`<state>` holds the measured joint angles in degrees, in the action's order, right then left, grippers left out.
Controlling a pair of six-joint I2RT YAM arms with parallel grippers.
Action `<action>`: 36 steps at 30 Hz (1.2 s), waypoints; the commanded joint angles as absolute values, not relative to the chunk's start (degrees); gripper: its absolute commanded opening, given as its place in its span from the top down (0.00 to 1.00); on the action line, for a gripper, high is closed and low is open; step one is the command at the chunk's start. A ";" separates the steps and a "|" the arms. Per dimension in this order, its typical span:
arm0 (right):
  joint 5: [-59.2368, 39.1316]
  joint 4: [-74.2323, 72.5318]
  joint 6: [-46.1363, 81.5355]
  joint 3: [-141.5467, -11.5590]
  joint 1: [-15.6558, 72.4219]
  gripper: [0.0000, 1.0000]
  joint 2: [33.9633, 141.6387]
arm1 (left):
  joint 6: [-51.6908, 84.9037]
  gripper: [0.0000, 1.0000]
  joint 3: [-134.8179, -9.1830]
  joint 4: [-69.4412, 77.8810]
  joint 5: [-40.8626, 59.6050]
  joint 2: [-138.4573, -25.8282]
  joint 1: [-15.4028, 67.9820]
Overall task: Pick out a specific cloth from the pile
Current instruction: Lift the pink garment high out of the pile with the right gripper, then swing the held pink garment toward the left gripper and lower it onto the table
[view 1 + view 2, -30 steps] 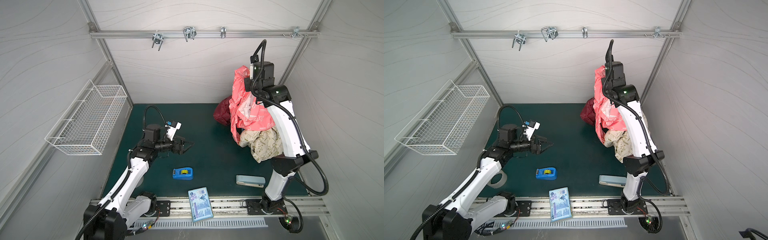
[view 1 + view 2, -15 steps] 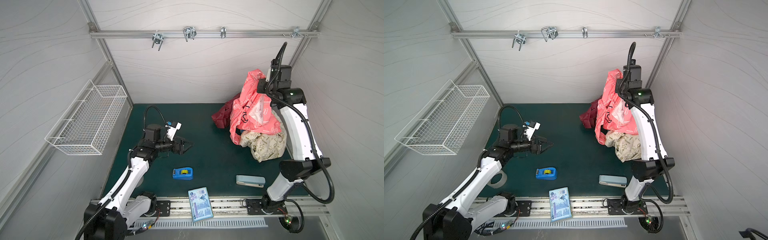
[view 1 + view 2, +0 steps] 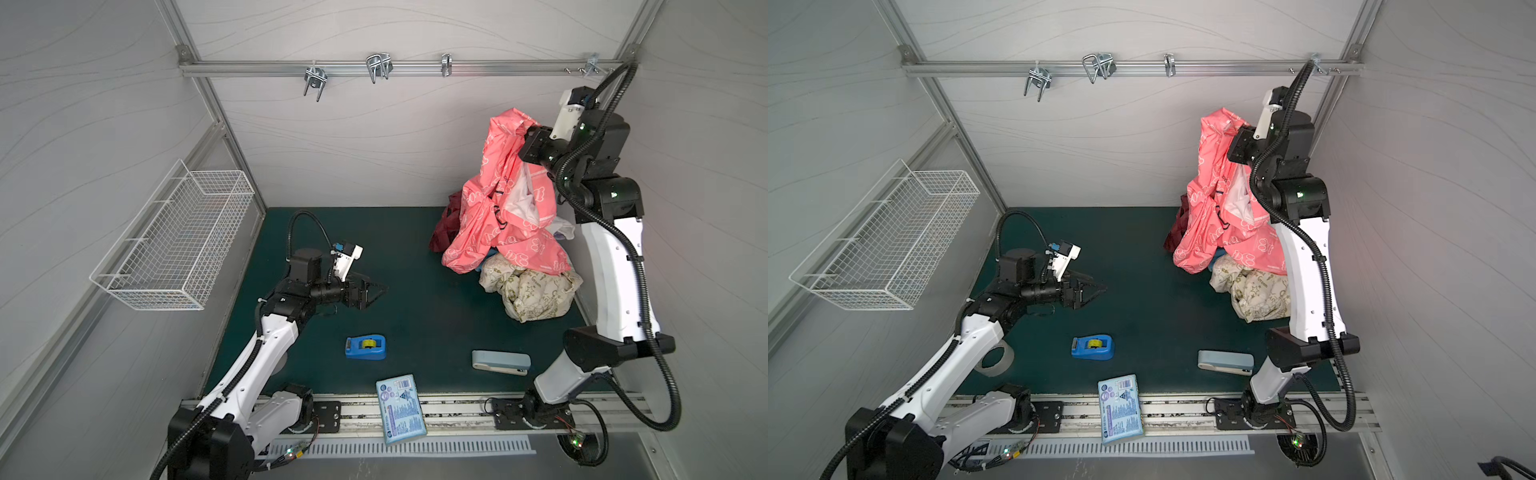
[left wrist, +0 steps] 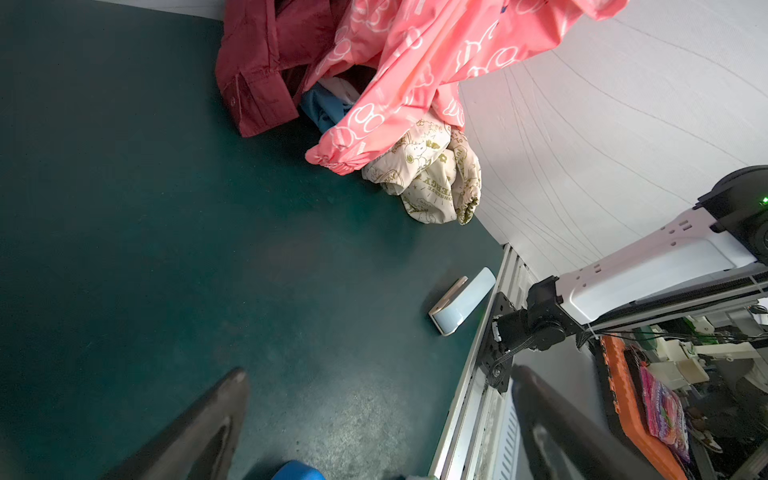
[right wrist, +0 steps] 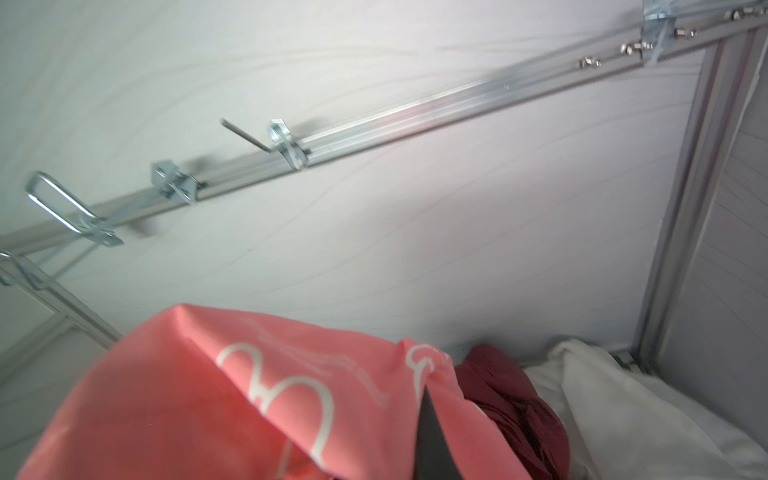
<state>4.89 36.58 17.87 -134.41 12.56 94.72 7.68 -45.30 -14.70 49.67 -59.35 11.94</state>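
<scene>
The cloth (image 3: 498,216) (image 3: 1212,208), coral-pink with white outline print, hangs high at the back right. My right gripper (image 3: 524,129) (image 3: 1235,131) is shut on its top edge, and one dark finger (image 5: 432,436) pokes through the folds. The cloth's lower hem (image 4: 345,153) drapes onto the pile (image 3: 532,291) (image 3: 1254,291) of cream printed, maroon (image 4: 266,62), blue and white fabric. My left gripper (image 3: 376,289) (image 3: 1096,289) (image 4: 382,382) hovers open and empty over the green mat at centre-left.
A blue tape dispenser (image 3: 365,347), a pale blue stapler (image 3: 500,362) and a printed blue packet (image 3: 401,409) lie near the front edge. A wire basket (image 3: 178,237) hangs on the left wall. A rail with metal hooks (image 3: 378,68) runs along the back wall.
My right arm has swung to the right toward the back corner, carrying the pink cloth with it; the cloth spreads wider over the pile. The left arm has not moved.
</scene>
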 commanded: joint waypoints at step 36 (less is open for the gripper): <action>-21.28 -11.15 42.36 -150.74 34.95 1.00 118.08 | 6.94 0.01 -44.52 -13.11 44.43 -56.08 12.26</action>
